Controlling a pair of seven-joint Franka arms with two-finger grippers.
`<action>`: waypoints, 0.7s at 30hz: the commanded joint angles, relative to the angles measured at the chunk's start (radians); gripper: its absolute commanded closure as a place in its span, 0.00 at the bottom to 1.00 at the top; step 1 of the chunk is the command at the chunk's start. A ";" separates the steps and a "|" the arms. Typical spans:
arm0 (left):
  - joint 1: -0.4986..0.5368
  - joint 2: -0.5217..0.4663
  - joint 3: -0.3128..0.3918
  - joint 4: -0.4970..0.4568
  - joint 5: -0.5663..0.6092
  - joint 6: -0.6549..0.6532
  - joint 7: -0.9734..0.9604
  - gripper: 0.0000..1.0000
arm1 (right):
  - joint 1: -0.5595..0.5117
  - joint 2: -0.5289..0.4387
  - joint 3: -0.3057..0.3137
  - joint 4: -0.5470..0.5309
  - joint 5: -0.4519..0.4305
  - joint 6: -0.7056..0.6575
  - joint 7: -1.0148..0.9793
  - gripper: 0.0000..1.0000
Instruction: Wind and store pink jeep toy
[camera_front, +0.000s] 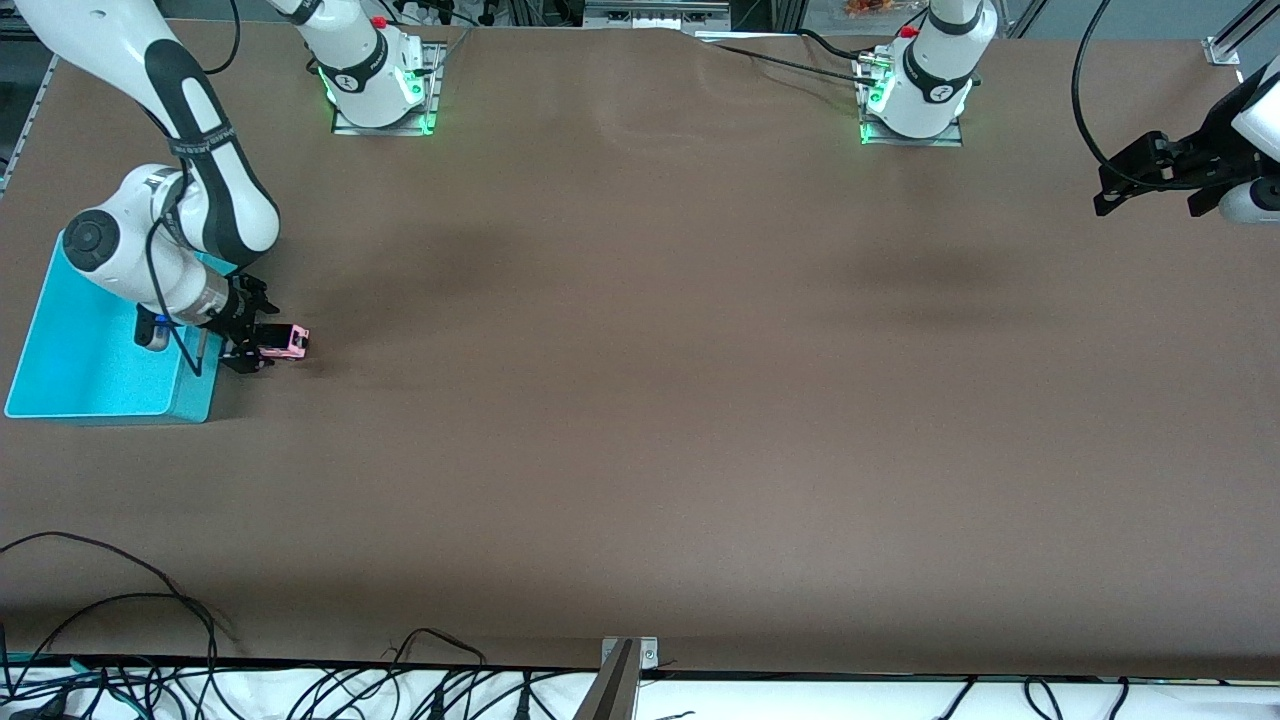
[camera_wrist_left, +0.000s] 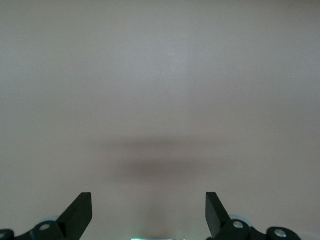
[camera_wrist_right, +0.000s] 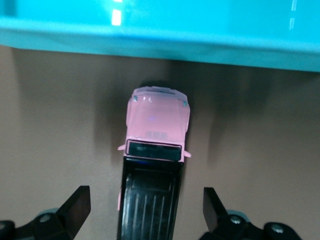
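Two arms work at a wide desk (camera_front: 640, 400) covered in brown matte material. The right arm reaches down at its own end of the desk, and its black two-finger tool (camera_front: 262, 350) sits low over the small pink jeep toy (camera_front: 290, 342) with a black roof. The toy stands on its wheels on the desk, just beside the outer wall of the shallow turquoise plastic bin (camera_front: 70, 370), toward the middle of the desk from it. In the right wrist view the jeep (camera_wrist_right: 155, 165) lies lengthwise between the two fingers (camera_wrist_right: 77, 207), its pink bonnet pointing at the bin wall (camera_wrist_right: 160, 35) and its ribbed black roof reaching back toward the wrist. The fingers stand wide apart, one on each side of the toy, with brown desk showing between each finger and the car body, so the right tool grips nothing.

The left arm waits at the opposite end, its black tool (camera_front: 1150, 175) hanging in the air above the bare desk near the edge. In the left wrist view its fingers (camera_wrist_left: 80, 212) are spread fully and hold nothing, with only the desk surface and a soft shadow below.

Black cables (camera_front: 150, 680) trail along the desk edge nearest the front camera.
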 joint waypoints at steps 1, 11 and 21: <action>-0.010 0.014 0.003 0.029 0.017 -0.022 -0.005 0.00 | 0.006 -0.001 -0.001 -0.016 0.024 0.030 0.058 0.39; -0.010 0.012 0.002 0.027 0.017 -0.024 -0.006 0.00 | 0.007 -0.025 -0.001 -0.011 0.024 0.021 0.072 0.77; -0.010 0.014 0.002 0.027 0.017 -0.024 -0.003 0.00 | 0.009 -0.111 0.010 0.044 0.023 -0.155 0.101 0.77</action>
